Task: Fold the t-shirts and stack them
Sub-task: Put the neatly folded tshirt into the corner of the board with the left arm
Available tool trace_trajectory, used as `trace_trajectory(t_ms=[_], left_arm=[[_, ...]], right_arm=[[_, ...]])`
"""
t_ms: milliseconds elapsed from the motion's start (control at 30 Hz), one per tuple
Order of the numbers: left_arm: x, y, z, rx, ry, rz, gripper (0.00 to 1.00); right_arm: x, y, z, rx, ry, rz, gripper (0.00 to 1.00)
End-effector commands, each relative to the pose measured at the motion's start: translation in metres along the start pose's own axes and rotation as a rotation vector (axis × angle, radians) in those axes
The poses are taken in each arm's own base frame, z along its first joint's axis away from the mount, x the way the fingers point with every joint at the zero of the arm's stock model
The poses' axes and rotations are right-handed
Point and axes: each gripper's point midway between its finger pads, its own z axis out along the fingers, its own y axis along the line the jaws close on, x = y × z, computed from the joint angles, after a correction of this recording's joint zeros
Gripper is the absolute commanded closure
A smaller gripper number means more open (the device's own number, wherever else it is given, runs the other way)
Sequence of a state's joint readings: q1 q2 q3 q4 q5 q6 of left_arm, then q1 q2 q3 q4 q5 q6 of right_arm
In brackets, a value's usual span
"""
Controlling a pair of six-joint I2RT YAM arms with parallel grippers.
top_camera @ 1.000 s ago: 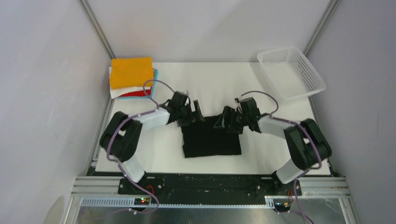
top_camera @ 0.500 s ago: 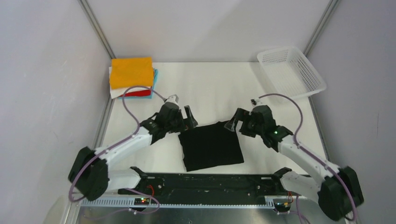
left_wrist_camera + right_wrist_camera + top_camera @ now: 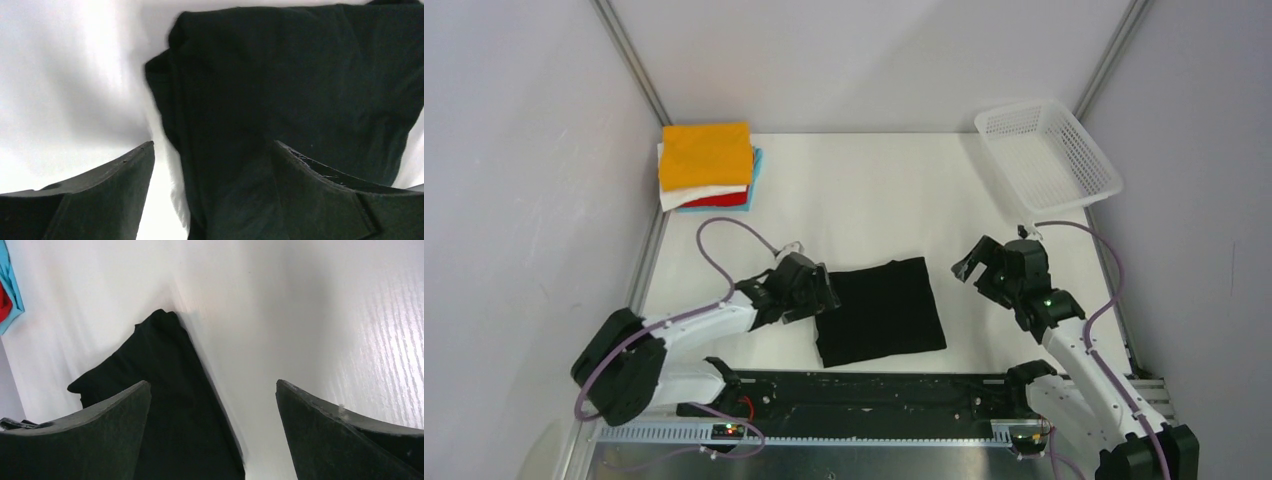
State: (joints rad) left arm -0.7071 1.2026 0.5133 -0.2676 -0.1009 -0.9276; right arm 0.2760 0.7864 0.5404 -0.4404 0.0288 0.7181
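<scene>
A plain black cloth t-shirt (image 3: 881, 310), folded into a rough rectangle, lies flat on the white tabletop (image 3: 874, 190) near its front edge, between the two arms. The left end effector (image 3: 822, 298) sits low at the shirt's left edge with its fingers spread wide. In the left wrist view one finger (image 3: 100, 195) is over bare tabletop and the other over black cloth, so the layered left edge of the shirt runs up between them. Whether the fingertips touch the cloth cannot be told. The right end effector (image 3: 969, 265) hangs near the shirt's far right corner, apart from it, its fingers also spread wide and gripping nothing. Its wrist camera shows that corner of the shirt toward the left finger and bare tabletop toward the right one.

In the far left corner of the tabletop, well apart from the black shirt, stands a stack of folded t-shirts. A folded orange t-shirt (image 3: 706, 152) is on top, a folded white t-shirt (image 3: 686, 195) under it, and a folded red t-shirt (image 3: 722, 200) and a folded light-blue t-shirt (image 3: 757, 160) show beneath. A white plastic mesh basket (image 3: 1074, 197) sits at the far right corner.
</scene>
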Motion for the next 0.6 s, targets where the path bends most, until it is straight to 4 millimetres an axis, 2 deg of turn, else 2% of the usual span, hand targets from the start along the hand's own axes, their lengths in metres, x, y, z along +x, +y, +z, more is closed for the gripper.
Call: trace_trajectory(t_ms=[0, 33, 67, 100, 133, 167, 200, 233, 267, 300, 333, 367, 400, 433, 533, 567], left_arm=[[0.008, -0.013, 0.018, -0.042, 0.02, -0.011, 0.18], [0.013, -0.016, 0.023, -0.054, 0.037, -0.002, 0.29], [0.014, -0.017, 0.026, -0.063, 0.039, 0.001, 0.34], [0.018, -0.019, 0.031, -0.076, 0.048, 0.012, 0.48], [0.018, -0.019, 0.033, -0.09, 0.039, 0.022, 0.55], [0.017, -0.018, 0.038, -0.109, 0.039, 0.037, 0.69], [0.007, -0.023, 0.04, -0.116, 0.003, 0.051, 0.87], [0.006, -0.017, 0.044, -0.153, 0.0, 0.092, 0.93], [-0.009, -0.022, 0.044, -0.177, -0.045, 0.12, 0.98], [-0.016, -0.018, 0.045, -0.21, -0.057, 0.193, 0.99], [-0.036, -0.022, 0.042, -0.249, -0.121, 0.23, 1.0], [-0.045, -0.018, 0.042, -0.283, -0.134, 0.348, 1.0], [-0.067, -0.023, 0.038, -0.321, -0.208, 0.381, 1.0], [-0.084, -0.018, 0.034, -0.384, -0.258, 0.466, 1.0], [-0.13, -0.02, 0.023, -0.491, -0.347, 0.608, 1.0], [-0.147, -0.012, 0.017, -0.559, -0.366, 0.668, 1.0]], right_arm=[[-0.002, -0.005, 0.0, 0.01, 0.004, 0.003, 0.01], [-0.002, -0.006, 0.001, 0.014, 0.004, 0.004, 0.01], [-0.002, -0.007, 0.001, 0.017, 0.005, 0.002, 0.01], [0.0, -0.005, 0.001, 0.006, 0.019, 0.002, 0.0], [0.0, -0.006, 0.001, 0.007, 0.023, -0.001, 0.01], [0.0, -0.006, 0.001, 0.006, 0.022, -0.002, 0.01], [0.0, -0.007, 0.001, 0.007, 0.022, -0.003, 0.01], [-0.001, -0.008, 0.001, 0.012, 0.019, -0.007, 0.01], [-0.001, -0.009, 0.0, 0.013, 0.018, -0.011, 0.01], [-0.003, -0.01, 0.0, 0.015, 0.013, -0.017, 0.01], [-0.003, -0.012, -0.001, 0.017, 0.013, -0.025, 0.01], [-0.004, -0.012, -0.001, 0.019, 0.008, -0.031, 0.01], [-0.004, -0.013, -0.002, 0.021, 0.006, -0.033, 0.01], [-0.005, -0.013, -0.002, 0.02, 0.0, -0.042, 0.0], [-0.007, -0.015, -0.003, 0.021, -0.012, -0.059, 0.0], [-0.008, -0.014, -0.003, 0.018, -0.017, -0.066, 0.01]])
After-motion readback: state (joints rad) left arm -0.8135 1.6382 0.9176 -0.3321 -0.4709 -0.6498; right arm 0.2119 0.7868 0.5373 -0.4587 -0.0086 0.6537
